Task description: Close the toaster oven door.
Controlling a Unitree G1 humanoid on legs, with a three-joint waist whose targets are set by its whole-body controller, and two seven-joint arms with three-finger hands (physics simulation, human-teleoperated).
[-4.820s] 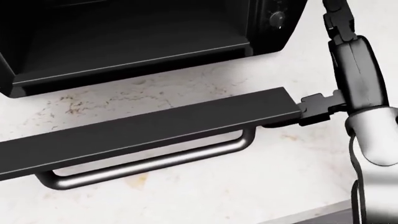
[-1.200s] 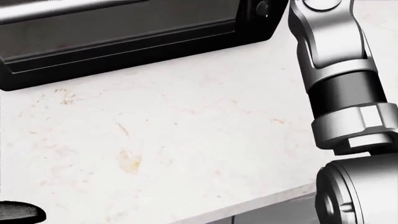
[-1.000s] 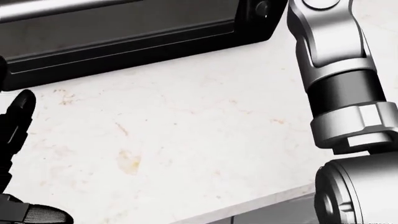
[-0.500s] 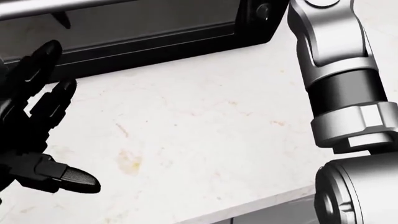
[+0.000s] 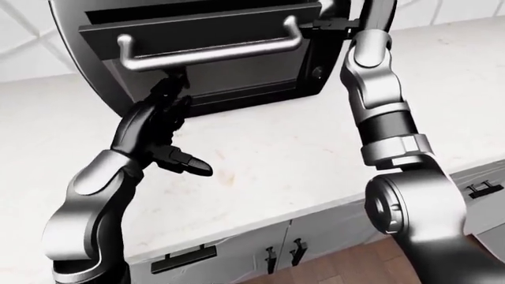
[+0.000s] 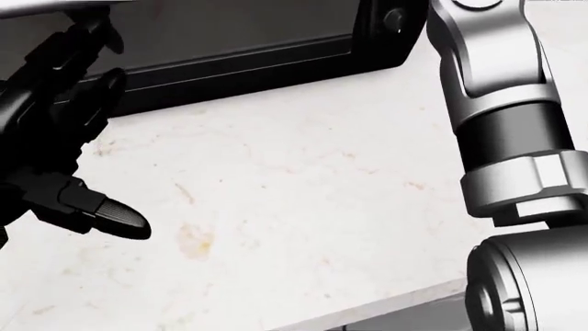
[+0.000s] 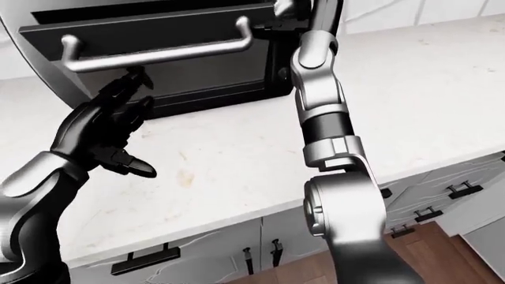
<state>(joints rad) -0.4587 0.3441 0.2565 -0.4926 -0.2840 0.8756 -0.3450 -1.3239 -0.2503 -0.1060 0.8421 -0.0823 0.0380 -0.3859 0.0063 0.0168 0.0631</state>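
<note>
Left-eye view: the black glass toaster oven door with its steel bar handle stands nearly upright at the top, not quite flush. The black three-finger left hand hangs spread just below the handle. The right hand meets the door's right edge; its fingers' state is unclear. This looks like the final push: press the door flat.

Count at this moment: 1 toaster oven stood on 1 pale marbled surface. It carried 1 door with 1 bar handle, and 1 round knob showed at its right side. 2 robot arms were in frame, with 1 left hand and 1 right hand. Below the surface's edge, at least 5 dark cabinet pulls were visible; the exact number could not be told.
</note>
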